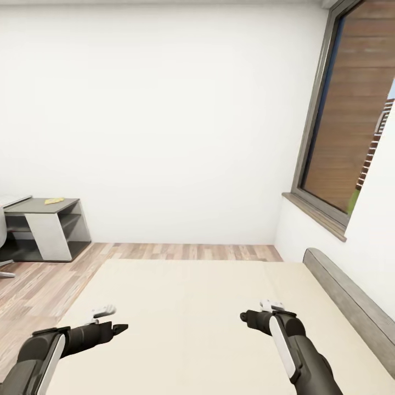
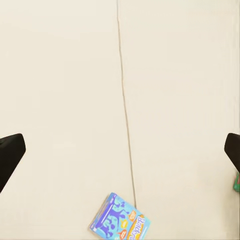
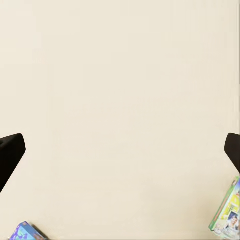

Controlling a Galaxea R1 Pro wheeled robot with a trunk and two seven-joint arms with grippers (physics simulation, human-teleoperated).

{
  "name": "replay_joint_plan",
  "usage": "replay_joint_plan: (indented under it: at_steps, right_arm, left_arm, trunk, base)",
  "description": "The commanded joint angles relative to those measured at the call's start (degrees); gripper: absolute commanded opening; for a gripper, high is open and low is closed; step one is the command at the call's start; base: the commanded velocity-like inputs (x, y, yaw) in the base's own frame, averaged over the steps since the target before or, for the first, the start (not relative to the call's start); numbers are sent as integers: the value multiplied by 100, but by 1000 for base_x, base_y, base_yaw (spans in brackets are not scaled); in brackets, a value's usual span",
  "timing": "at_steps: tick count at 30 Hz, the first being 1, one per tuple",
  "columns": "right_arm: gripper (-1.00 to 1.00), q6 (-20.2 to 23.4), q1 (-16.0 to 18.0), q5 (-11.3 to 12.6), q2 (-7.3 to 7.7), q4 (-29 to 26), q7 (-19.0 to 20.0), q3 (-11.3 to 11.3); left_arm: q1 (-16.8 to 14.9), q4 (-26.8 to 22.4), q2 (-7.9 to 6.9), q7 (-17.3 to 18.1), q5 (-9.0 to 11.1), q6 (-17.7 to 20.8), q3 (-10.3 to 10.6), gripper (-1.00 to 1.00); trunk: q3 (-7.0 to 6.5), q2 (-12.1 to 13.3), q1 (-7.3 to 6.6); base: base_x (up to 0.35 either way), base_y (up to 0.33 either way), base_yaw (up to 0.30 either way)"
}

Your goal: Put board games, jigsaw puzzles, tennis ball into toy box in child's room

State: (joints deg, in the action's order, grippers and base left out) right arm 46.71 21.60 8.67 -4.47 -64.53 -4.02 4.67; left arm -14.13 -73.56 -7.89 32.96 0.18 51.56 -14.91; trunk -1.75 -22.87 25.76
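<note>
Both arms reach forward, low in the head view, forearms dark with white panels. The left tool (image 1: 122, 327) points ahead and inward, its fingers seemingly spread wide, though foreshortened here. The right tool (image 1: 245, 316) does likewise, and each wrist view shows dark fingertips (image 2: 10, 152) far apart, gripping nothing.

our two arms: dark grey and white

we see our left arm (image 1: 60, 345) and right arm (image 1: 296, 345) in charcoal casing with white side panels, small white wrist pieces and black fingertips (image 2: 10, 155).
</note>
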Motion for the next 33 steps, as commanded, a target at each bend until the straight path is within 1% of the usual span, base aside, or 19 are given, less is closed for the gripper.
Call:
replay_joint_plan:
  at_steps: [1, 5, 11, 16, 22, 33]
  right_arm:
    - [100, -14, 2, 49, -6, 29, -42, 9]
    - [100, -38, 2, 50, -7, 95, -42, 9]
    - [100, -208, 2, 51, 54, 264, -43, 15]
    - [100, -352, 2, 33, 74, 424, -41, 23]
    - [100, -382, 2, 24, 77, 617, -42, 25]
    - [100, -390, 2, 29, 77, 633, -42, 3]
  left_arm:
    - [-2, 3, 34, -10, 0, 36, -7, 100]
    - [-2, 11, 59, -119, -11, 34, -6, 100]
    - [-2, 23, 109, -136, -32, 31, -4, 100]
    - [-2, 25, 118, -140, -40, 30, -3, 100]
    - [-2, 25, 120, -141, -37, 30, -3, 100]
    - [-2, 26, 122, -137, -42, 30, -3, 100]
  trunk:
    - [3, -5, 2]
    - [3, -5, 2]
    - [3, -5, 2]
    - [3, -5, 2]
    - [3, -5, 2]
    - [3, -5, 2]
  base:
    - [0, 0, 0]
    - [0, 0, 0]
    - [0, 0, 0]
    - [0, 0, 0]
    - [-1, 11, 0]
    - [-10, 51, 0]
